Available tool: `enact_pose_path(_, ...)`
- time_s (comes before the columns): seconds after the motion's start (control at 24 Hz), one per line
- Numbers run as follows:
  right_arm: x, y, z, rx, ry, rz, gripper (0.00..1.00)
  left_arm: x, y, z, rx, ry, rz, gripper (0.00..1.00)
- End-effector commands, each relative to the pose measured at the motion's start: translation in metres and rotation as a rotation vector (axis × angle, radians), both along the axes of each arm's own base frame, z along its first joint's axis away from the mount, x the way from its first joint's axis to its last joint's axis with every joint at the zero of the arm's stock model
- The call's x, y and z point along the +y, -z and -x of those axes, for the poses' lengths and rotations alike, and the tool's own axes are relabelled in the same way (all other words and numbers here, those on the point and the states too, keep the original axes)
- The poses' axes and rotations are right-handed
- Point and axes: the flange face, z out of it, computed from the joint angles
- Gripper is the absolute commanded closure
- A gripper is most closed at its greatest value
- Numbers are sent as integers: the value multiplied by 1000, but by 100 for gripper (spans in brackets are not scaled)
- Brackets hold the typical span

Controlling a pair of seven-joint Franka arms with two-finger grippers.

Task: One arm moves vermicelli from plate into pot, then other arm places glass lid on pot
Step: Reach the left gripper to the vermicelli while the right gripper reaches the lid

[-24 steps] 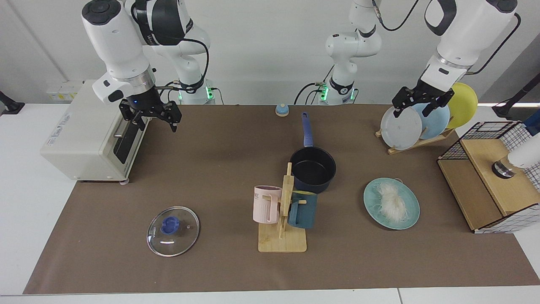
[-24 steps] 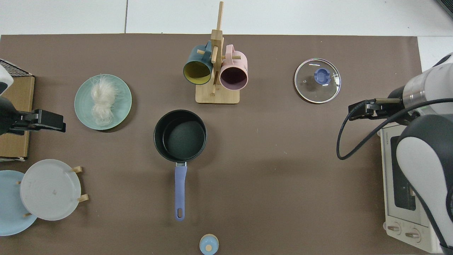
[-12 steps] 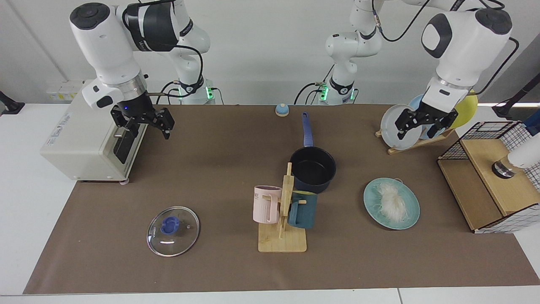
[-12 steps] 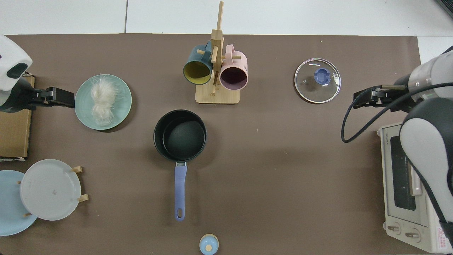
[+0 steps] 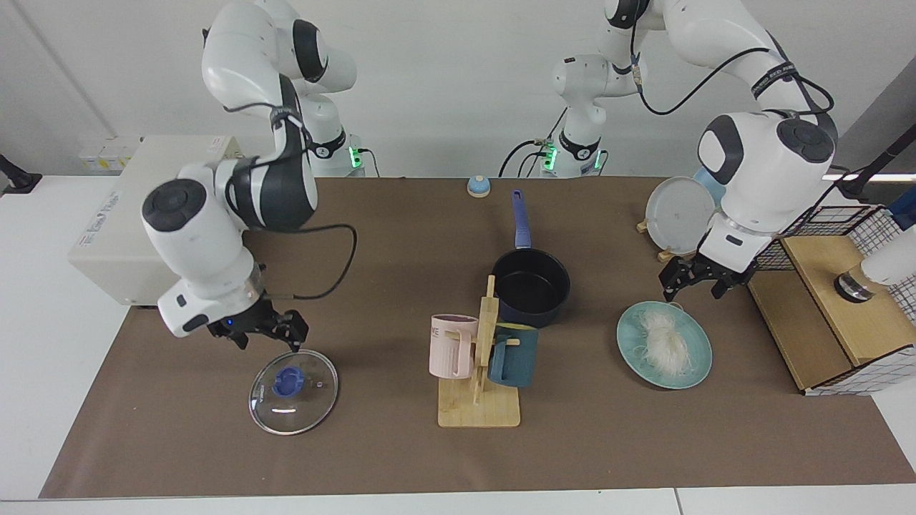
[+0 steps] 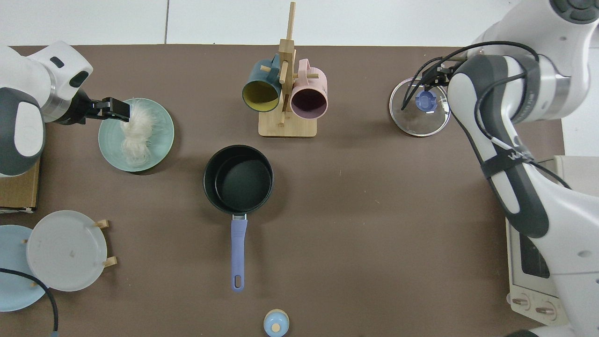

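Vermicelli point(image 5: 665, 341) sits on the plate point(image 5: 698, 372), pot point(image 5: 531, 285) empty. Both arms have dropped low: left gripper point(image 5: 693, 281), open, above the noodles; right gripper point(image 5: 266, 333), open, over the glass lid point(image 5: 293, 392), so grabbing comes next

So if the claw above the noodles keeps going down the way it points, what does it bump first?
Probably the vermicelli on the teal plate. The left gripper points down, open, over the bundle's far end; depth is unclear, so it might meet the plate's rim instead.
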Motion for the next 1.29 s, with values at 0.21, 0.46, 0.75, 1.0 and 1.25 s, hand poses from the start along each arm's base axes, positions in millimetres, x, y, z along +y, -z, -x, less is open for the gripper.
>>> enact_pose_path(0.21,13,61,-34,-70,-20,-15,2,0,72,-39,-42,-13,-12,0)
enact_pose_path(0.46,9,89,-26,-8,-10,-24,2,-3,106,-43,-7,-41,-13,0)
enact_pose_path(0.75,3,92,-16,-16,-12,-19,1,-4,131,-45,4,-33,-15,0)
enact_pose_path(1.0,2,91,-15,-15,-20,-11,1,-4,151,-43,5,-32,-11,0)
enact_pose_path(1.25,-3,94,-9,6,-55,-7,1,2,171,-33,40,-45,-2,0)
